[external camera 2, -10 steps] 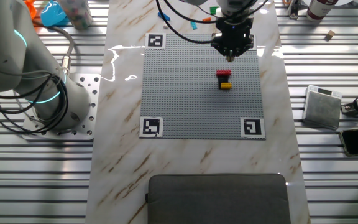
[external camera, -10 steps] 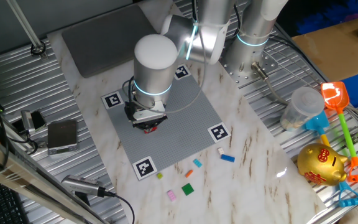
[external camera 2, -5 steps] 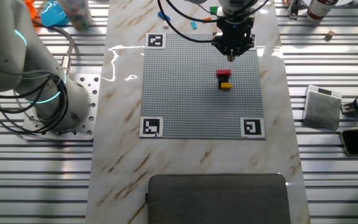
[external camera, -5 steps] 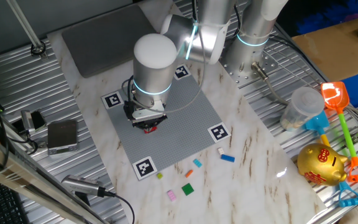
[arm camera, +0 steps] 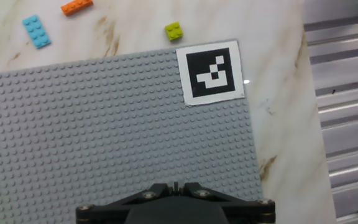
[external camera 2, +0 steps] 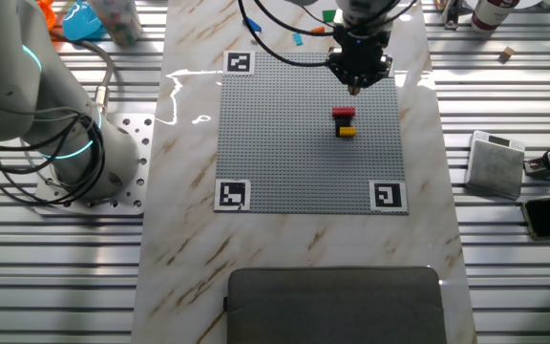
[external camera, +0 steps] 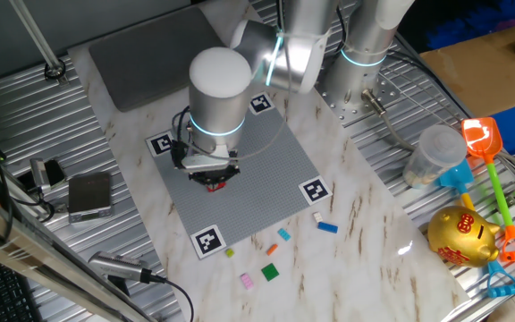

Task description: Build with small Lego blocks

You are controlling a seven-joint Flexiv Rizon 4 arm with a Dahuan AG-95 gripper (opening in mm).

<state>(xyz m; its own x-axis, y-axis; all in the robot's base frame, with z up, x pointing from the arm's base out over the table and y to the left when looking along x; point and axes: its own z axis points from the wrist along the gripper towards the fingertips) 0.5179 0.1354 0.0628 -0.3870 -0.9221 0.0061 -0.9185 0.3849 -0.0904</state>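
Hovering beside the red-and-yellow stack (external camera 2: 345, 122) on the grey plate (external camera 2: 285, 143), your gripper (external camera 2: 355, 84) looks pressed together and empty, I think; head squarely for the loose bricks (external camera: 328, 227) beyond its edge.

1. The gripper (external camera 2: 355, 88) has turned a little in place beside the red-and-yellow brick stack (external camera 2: 345, 122) on the grey plate (external camera 2: 285, 143) (a small move, seen in both fixed views).
2. In one fixed view the gripper (external camera: 214, 182) and its wrist have stayed in the same place, and the stack (external camera: 216, 185) still shows just under the fingertips.
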